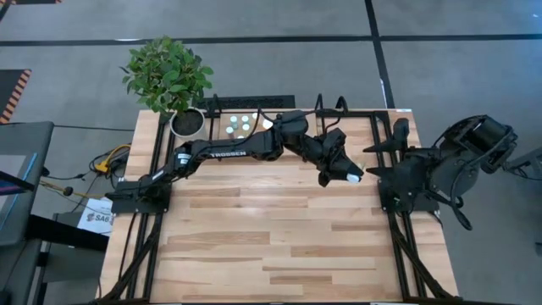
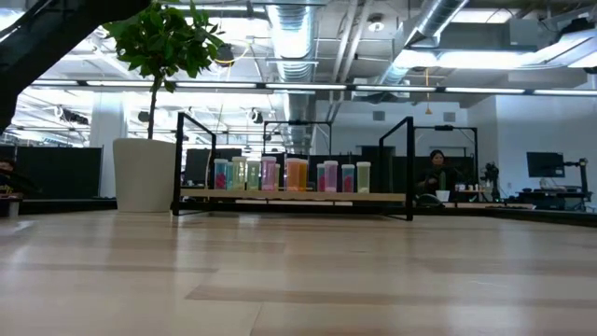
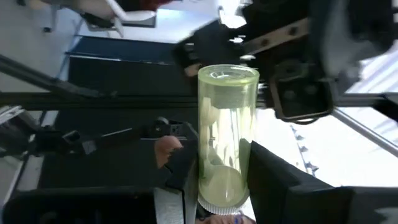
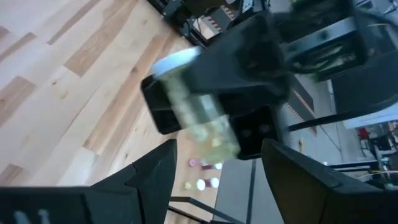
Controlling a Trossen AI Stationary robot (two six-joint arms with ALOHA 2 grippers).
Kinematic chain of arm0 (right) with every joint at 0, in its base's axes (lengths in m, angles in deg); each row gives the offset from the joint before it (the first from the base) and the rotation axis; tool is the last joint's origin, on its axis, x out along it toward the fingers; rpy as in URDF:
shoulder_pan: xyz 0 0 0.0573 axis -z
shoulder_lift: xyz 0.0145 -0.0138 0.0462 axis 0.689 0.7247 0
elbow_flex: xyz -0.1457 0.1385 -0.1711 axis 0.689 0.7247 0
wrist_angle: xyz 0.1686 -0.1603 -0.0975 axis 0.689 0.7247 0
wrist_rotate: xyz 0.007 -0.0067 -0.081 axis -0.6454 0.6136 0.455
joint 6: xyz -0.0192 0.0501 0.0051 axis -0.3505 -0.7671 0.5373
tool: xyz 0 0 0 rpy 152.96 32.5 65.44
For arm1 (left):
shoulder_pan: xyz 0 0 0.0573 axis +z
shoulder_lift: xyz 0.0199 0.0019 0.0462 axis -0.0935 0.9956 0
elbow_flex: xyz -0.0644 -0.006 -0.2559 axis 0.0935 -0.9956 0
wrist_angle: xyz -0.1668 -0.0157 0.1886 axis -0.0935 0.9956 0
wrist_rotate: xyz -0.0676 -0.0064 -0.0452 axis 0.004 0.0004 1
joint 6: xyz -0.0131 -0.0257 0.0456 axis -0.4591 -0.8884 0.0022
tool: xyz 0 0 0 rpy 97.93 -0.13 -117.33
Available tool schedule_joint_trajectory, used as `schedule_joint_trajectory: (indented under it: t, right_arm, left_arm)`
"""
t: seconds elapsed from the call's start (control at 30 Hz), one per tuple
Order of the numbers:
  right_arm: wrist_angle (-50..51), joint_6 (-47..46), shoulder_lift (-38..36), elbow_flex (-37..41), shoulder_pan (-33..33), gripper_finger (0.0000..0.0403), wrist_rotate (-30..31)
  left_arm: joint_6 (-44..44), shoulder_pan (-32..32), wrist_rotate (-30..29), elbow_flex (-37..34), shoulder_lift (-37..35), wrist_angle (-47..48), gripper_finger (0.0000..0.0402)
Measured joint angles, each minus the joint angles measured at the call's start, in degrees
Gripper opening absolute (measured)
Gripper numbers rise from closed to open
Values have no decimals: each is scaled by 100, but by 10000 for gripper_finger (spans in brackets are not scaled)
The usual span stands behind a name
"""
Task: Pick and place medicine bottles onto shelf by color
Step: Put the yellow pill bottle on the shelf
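My left gripper point(image 1: 343, 172) reaches across the table's far middle, shut on a clear yellow-green medicine bottle point(image 3: 227, 137), which also shows in the right wrist view point(image 4: 202, 121). My right gripper point(image 4: 217, 180) stands open just to the right of that bottle, its fingers apart and touching nothing. The shelf point(image 2: 294, 196) runs along the far edge and carries a row of upright bottles point(image 2: 284, 175); their white caps point(image 1: 238, 125) show from above. My left gripper pinches the bottle between its two fingers point(image 3: 273, 177), low on the body point(image 3: 224, 180) near the ribbed end. The bottle lies across the fingers, its other end point(image 3: 228, 74) sticking out past them. It is lifted clear of the table.
A potted plant point(image 1: 174, 80) stands at the far left corner beside the shelf. The shelf's black upright loops point(image 2: 409, 168) rise at its ends. The plank tabletop point(image 1: 271, 237) stretches toward the near edge. A person point(image 2: 437, 173) sits in the room behind.
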Motion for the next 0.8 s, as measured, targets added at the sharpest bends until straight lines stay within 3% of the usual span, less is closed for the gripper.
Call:
schedule_joint_trajectory:
  t: [0.2,0.8]
  right_arm:
    - [-3,-86,149,2,180,260,-260]
    - [3,4,803,11,224,260,-177]
  left_arm:
    - [-273,-33,-155,0,0,-546,91]
    - [-374,-137,29,-2,7,-297,91]
